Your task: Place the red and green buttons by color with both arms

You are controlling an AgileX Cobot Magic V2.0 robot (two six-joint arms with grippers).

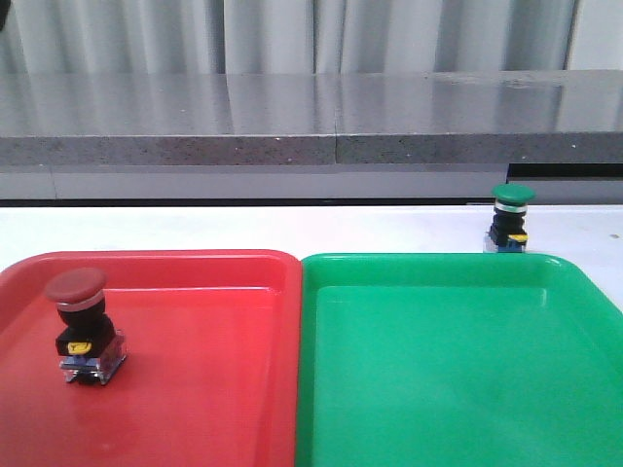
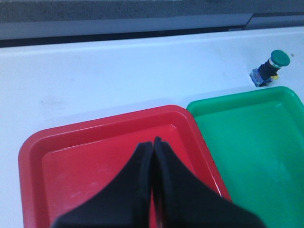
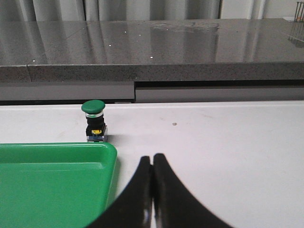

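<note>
1. The red button (image 1: 83, 326) is standing upright inside the red tray (image 1: 214, 389), toward its 9 o'clock side in the front view, so that colour looks sorted.
2. The green button (image 1: 511, 218) is sitting upright on the white table (image 1: 243, 229), just past the far rim of the green tray (image 1: 458, 370), at about 1 o'clock from the tray's middle; it is not yet in the tray.
3. The left gripper (image 2: 153, 142) is hanging over the red tray with its fingers clenched together, grasping nothing.
4. The right gripper (image 3: 152, 159) is hovering over bare table beside the green tray's corner, clenched and empty, with the green button at about 11 o'clock ahead of it.
5. Likely risks: approaching with fingers closed would be knocking the top-heavy button over or pushing it away; a low approach could be catching the tray's raised rim; gripping the rounded cap may be letting it slip.
</note>
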